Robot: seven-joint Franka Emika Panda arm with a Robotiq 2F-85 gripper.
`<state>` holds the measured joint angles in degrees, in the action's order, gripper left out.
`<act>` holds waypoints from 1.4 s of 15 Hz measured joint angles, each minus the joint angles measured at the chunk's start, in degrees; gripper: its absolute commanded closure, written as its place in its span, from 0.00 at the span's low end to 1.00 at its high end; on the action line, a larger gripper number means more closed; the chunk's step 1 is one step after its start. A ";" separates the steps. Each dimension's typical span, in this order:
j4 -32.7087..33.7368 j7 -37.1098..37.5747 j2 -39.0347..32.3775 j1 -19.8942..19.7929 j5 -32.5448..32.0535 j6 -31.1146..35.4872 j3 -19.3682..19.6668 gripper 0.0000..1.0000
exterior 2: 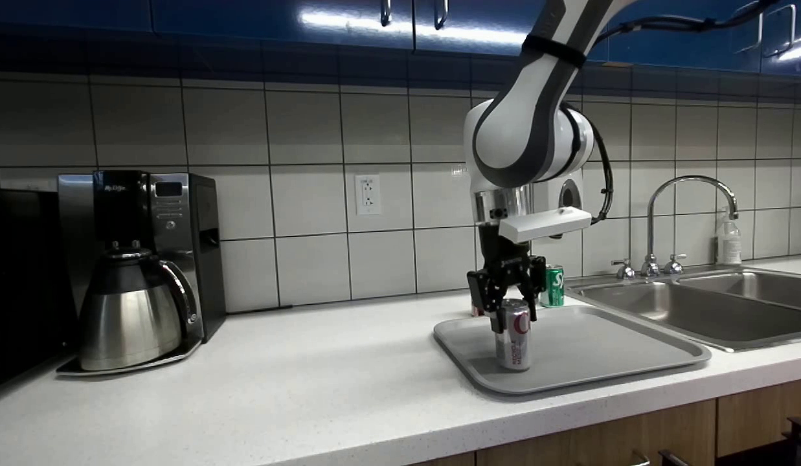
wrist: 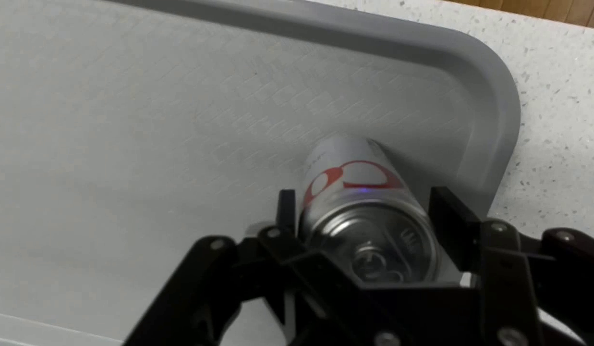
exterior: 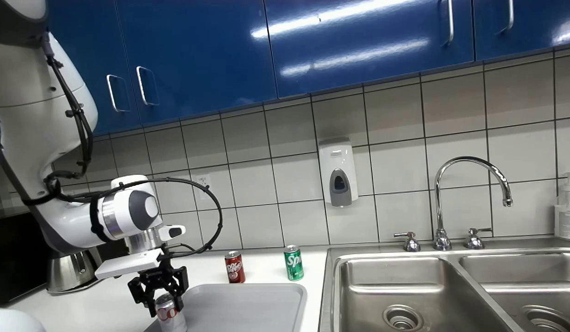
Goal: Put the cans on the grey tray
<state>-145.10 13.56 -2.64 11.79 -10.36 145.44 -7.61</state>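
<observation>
White wall tiles (exterior 2: 313, 194) were overhung by blue cabinets (exterior: 197, 46), and below them was set a pale speckled counter (exterior 2: 277, 388) with a steel double sink (exterior: 395, 272) let into it. Beside that sink the grey tray (exterior 2: 601, 349) was laid flat. Within its rim, near a corner, the silver-white can (exterior 2: 515, 346) was stood upright, its base seen against the tray's floor.

The can's upper end was straddled by the gripper (exterior 2: 517, 318). Its jaws were parted widely, to about the breadth of the can, and one of the black fingers (wrist: 286, 206) was placed on either side, the tips set a little below the can's top edge. In the wrist view only a thin space, if any, was seen between the fingers and the metal; whether the can was being pressed by them or was merely flanked could not be told.

By the white arm (exterior 2: 523, 142), which was bent at its joints with the forearm slanted, the gripper was held pointing downward over the tray. A black cable (exterior: 220, 221) was looped out widely from the arm's lower end, where a white bar-shaped piece (exterior 2: 546, 224) was also mounted.

Just beyond the tray's far rim, the dark red can (exterior: 234, 268) and the green can (exterior: 293, 263) were stood upright on the counter, outside the tray, with a gap between the two.
</observation>
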 measured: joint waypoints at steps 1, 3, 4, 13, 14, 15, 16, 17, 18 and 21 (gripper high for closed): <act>-0.06 0.00 -0.03 -0.02 0.02 0.00 0.02 0.00; -0.14 0.00 -0.05 -0.03 0.04 0.00 0.02 0.00; -0.14 0.00 -0.05 -0.03 0.04 0.00 0.02 0.00; -0.15 2.61 2.48 -0.04 -1.92 0.02 0.03 0.00; -0.15 3.39 2.95 -0.05 -2.83 0.02 0.02 0.00; -0.14 4.36 3.41 -0.08 -3.96 0.01 0.02 0.00; -0.14 5.28 3.84 -0.17 -5.12 0.00 0.02 0.00; -0.14 6.18 4.25 -0.32 -6.15 -0.03 0.02 0.00; -0.13 6.93 4.56 -0.54 -7.07 -0.06 0.02 0.00; 0.09 9.03 4.88 -1.39 -9.17 -0.08 0.02 0.00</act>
<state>-145.01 22.59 2.23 10.40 -19.53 145.36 -7.58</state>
